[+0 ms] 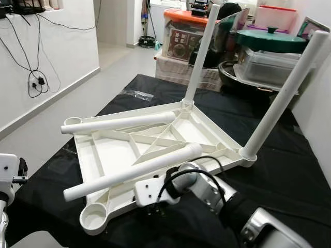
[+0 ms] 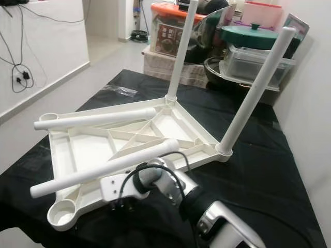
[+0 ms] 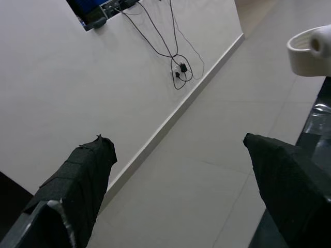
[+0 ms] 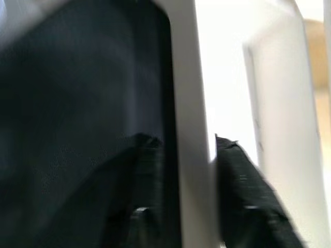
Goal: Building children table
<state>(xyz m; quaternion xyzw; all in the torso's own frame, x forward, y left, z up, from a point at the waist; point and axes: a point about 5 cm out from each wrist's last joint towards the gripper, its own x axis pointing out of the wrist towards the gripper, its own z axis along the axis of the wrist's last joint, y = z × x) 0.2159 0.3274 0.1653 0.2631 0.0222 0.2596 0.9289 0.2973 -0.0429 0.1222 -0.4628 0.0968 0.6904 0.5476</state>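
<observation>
A white plastic table top [image 1: 114,152] lies upside down on a black cloth [image 1: 289,170]. Two white legs stand upright in its sockets, one at the back corner [image 1: 201,57] and one at the right corner [image 1: 284,93]. Two loose legs lie across its underside, one at the rear [image 1: 119,124] and one at the front [image 1: 134,173]. The near corner socket [image 1: 94,216] is empty. My right gripper [image 4: 181,155] is at the top's front edge, with a black finger on either side of the white rim [image 4: 189,103]. My left gripper [image 3: 176,142] hangs open off the cloth's left side, above the floor.
Storage boxes [image 1: 181,31], a green-lidded pot [image 1: 271,39] and clear containers crowd the back. A white wall with hanging cables [image 1: 36,77] runs along the left, across bare floor. A clear plastic bag [image 1: 137,94] lies on the cloth behind the table top.
</observation>
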